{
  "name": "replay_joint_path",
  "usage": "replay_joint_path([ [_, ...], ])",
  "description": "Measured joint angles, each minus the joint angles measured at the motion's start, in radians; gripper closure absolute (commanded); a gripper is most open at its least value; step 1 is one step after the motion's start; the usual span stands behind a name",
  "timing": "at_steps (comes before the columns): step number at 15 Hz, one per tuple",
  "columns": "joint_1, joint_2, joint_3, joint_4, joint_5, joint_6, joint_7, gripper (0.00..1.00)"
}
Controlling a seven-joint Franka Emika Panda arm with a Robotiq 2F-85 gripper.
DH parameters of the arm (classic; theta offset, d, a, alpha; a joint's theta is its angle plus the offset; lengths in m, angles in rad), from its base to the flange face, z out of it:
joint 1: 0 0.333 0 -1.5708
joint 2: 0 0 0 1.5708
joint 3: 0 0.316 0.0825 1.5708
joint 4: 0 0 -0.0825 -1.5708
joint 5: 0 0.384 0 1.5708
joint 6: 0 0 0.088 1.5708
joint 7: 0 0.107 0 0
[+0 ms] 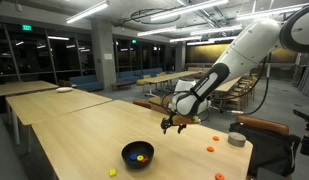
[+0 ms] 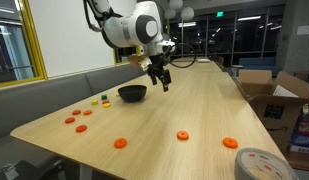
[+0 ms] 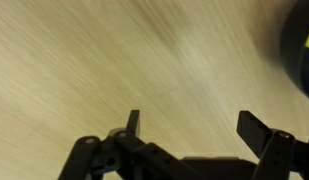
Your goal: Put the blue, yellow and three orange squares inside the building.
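Squares in the grip: none. The tiny blocky squares lie on the table or in the bowl, and nothing sits between the fingers.
Claw: the black two-finger claw has its jaws wide apart and empty. It hangs above bare wood just beside the bowl in both exterior views.
Building: the round black shallow-walled bowl stands on the pale wooden table near the claw. The wrist view catches only its dark edge at the upper right.
Inside the bowl: a yellow-and-blue patch shows, so probably one yellow piece and one blue. An orange piece lies beside the yellow one.
Count, loose orange: seven orange spots in an exterior view, spread well apart. The far ones are too small to tell their shape.
Count, loose yellow: at least two, near the bowl.
Count, other: one bowl, and one small grey cylinder well apart from it.
Step in hand: judging by the empty, spread jaws beside the bowl, the arm is between pieces, with the orange ones left to fetch.
Next move calls for: travelling out to an orange piece, lowering with the jaws astride it, and pinching low, since the pieces are flat and small. A miss or a nudge is the likely fault.
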Motion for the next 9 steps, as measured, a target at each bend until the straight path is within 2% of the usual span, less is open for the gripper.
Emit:
replay_joint_path([
  [3,-0.051,-0.067,-0.047,-0.111,0.001,-0.019,0.034,0.0],
  [9,-0.196,-0.116,-0.051,-0.266,0.104,-0.033,0.023,0.0],
])
